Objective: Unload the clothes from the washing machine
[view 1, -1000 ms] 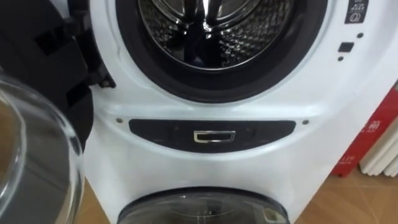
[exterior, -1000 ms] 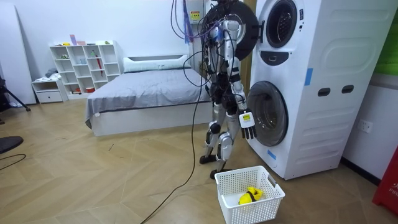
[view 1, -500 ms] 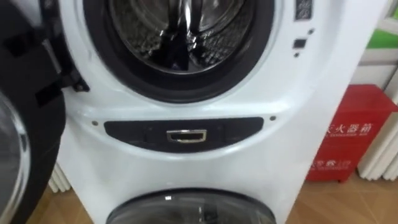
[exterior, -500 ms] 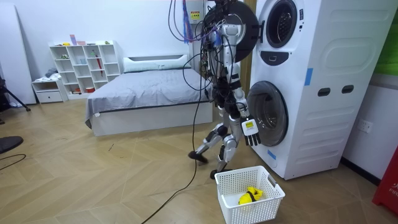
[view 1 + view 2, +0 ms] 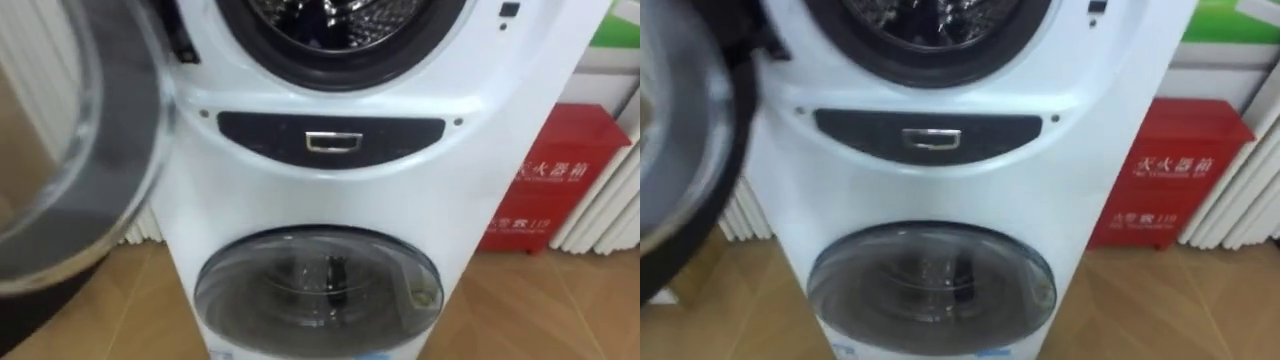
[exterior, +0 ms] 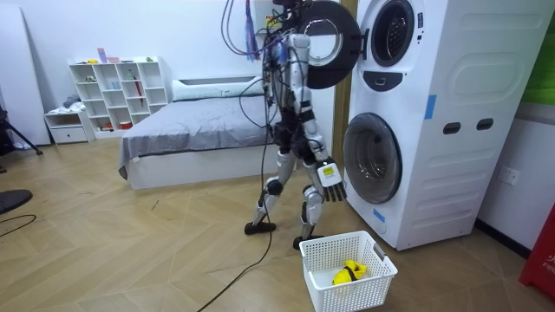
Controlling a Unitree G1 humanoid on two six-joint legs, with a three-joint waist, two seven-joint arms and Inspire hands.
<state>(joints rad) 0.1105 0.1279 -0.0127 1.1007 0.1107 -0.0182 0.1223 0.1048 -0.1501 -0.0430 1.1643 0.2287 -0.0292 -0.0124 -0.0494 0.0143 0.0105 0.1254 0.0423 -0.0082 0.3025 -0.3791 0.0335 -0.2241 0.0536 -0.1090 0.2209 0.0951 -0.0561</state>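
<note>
The right hand (image 6: 329, 179) hangs at the robot's side, fingers loosely spread and holding nothing (the robot stands with one foot set back, facing the stacked washing machine (image 6: 451, 113)). Below the hand, a white basket (image 6: 342, 296) on the floor holds a yellow garment (image 6: 349, 272). Well above the hand, the upper door (image 6: 325, 30) stands open. What I can see of the drum (image 5: 335, 20) looks empty.

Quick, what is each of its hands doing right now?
Left hand: cannot be told.
Right hand: open, holding nothing, hanging down near the lower door.
</note>
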